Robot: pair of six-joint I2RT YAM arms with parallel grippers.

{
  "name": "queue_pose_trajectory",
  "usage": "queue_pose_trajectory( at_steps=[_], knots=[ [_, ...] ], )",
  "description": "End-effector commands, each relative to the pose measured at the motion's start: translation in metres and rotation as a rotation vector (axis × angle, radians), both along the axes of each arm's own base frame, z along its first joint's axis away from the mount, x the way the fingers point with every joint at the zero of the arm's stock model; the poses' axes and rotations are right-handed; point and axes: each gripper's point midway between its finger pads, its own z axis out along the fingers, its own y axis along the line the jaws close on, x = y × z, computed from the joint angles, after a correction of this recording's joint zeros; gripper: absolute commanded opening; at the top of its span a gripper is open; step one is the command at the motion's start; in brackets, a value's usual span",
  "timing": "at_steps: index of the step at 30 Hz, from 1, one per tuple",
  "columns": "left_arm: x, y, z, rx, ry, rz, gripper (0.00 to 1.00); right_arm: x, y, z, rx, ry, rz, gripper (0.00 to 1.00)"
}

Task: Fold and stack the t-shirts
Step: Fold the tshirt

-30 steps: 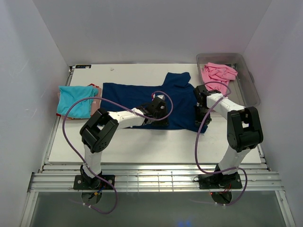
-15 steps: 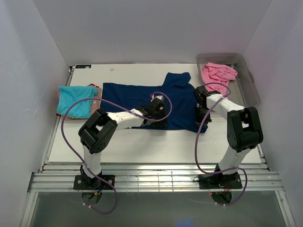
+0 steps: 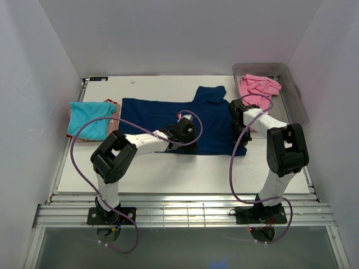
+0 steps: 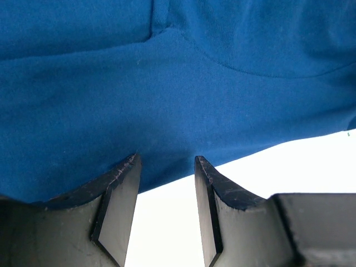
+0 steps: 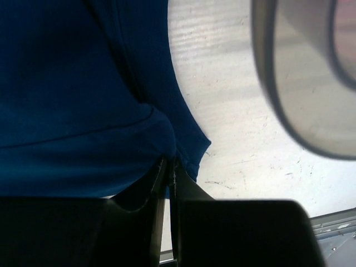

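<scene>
- Spreading across the white bench [image 3: 168,176] between white walls [image 3: 168,33], the navy t-shirt [image 3: 151,109] lay flat.
- Left gripper [image 4: 166,160] hung parted at its near edge.
- Right gripper [image 5: 168,164] clamped its right edge.

A large shirt [image 3: 151,109] lies spread across the middle of the table [image 3: 168,168]. At the table's left edge, a folded shirt [image 3: 88,119] rests on another cloth [image 3: 114,125]. At the far right corner, a crumpled shirt [image 3: 259,86] sits in a tub [image 3: 297,106]. The left gripper [image 4: 166,164] is at the large shirt's near edge, the right gripper [image 5: 169,166] at its right edge.
</scene>
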Motion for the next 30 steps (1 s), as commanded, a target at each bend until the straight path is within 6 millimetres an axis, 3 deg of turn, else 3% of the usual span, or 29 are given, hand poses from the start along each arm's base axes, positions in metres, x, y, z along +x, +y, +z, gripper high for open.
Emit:
queue_pose_trajectory(
  at_steps=[1,6,12,15,19,22,23,25,28,30],
  knots=[
    [-0.015,0.015,0.002,0.042,0.022,0.001,0.55,0.017,-0.012,0.009,-0.06,-0.031,-0.003,0.08],
    [-0.018,0.019,-0.002,0.053,0.029,0.003,0.55,0.031,-0.018,0.01,-0.096,-0.029,0.009,0.08],
    [-0.017,0.018,-0.001,0.048,0.028,0.001,0.55,0.024,-0.025,0.005,-0.134,-0.004,0.008,0.08],
    [-0.013,0.009,0.006,0.027,0.013,-0.017,0.56,0.023,-0.031,0.007,-0.162,-0.012,0.005,0.17],
    [-0.002,-0.012,0.03,-0.009,-0.054,-0.056,0.63,0.031,-0.034,0.023,-0.177,-0.064,-0.001,0.3],
    [0.008,-0.037,0.065,-0.068,-0.122,-0.091,0.71,0.042,-0.032,0.048,-0.169,-0.122,-0.005,0.38],
    [0.011,-0.047,0.083,-0.096,-0.154,-0.102,0.72,0.051,-0.029,0.064,-0.155,-0.17,-0.007,0.38],
    [0.015,-0.055,0.105,-0.122,-0.193,-0.109,0.75,0.056,-0.025,0.081,-0.127,-0.21,0.002,0.4],
    [0.024,-0.051,0.137,-0.12,-0.268,-0.092,0.76,0.064,-0.008,0.112,-0.017,-0.306,0.038,0.39],
    [0.032,-0.03,0.136,-0.022,-0.313,-0.053,0.75,0.065,0.009,0.114,0.078,-0.32,0.069,0.31]
  ],
)
